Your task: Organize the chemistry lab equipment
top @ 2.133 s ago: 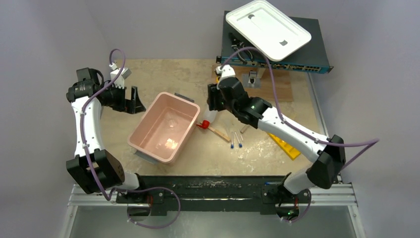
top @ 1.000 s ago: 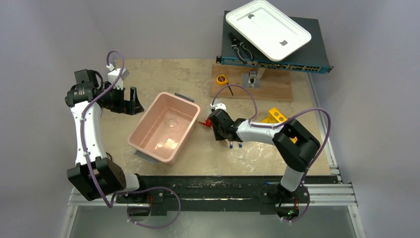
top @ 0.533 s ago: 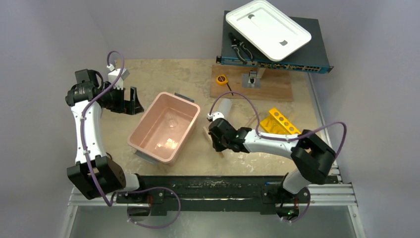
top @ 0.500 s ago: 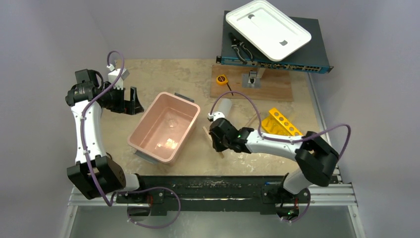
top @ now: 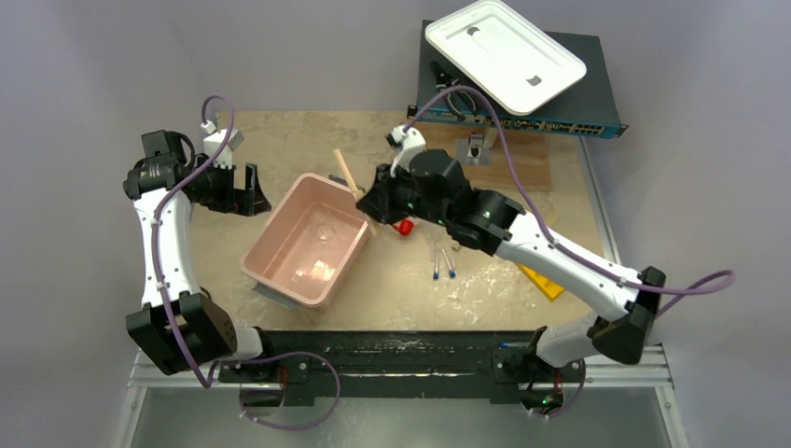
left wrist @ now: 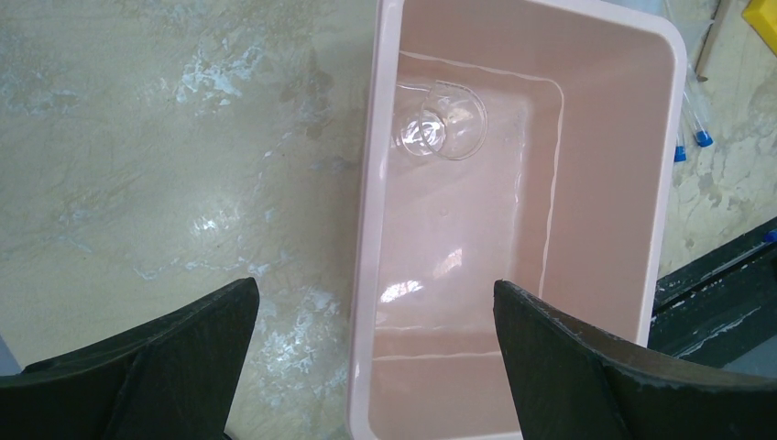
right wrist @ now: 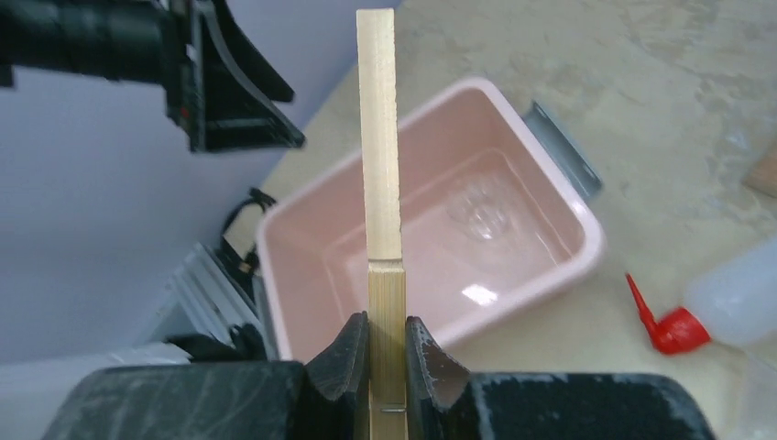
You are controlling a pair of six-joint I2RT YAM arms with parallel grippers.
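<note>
Right jaws: clenched on slim wooden sticks (right wrist: 379,137) above pink plastic tub's (top: 294,259) 2 o'clock corner, for stowing.
Left jaws: released.

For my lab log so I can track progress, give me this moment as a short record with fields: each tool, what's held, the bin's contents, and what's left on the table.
Right tool: shut on wooden stick, held in the air by the pink bin
Left tool: open, empty, beside the bin
In bin: one clear glass vessel
On table: squeeze bottle, two blue-tipped tubes, yellow rack
</note>
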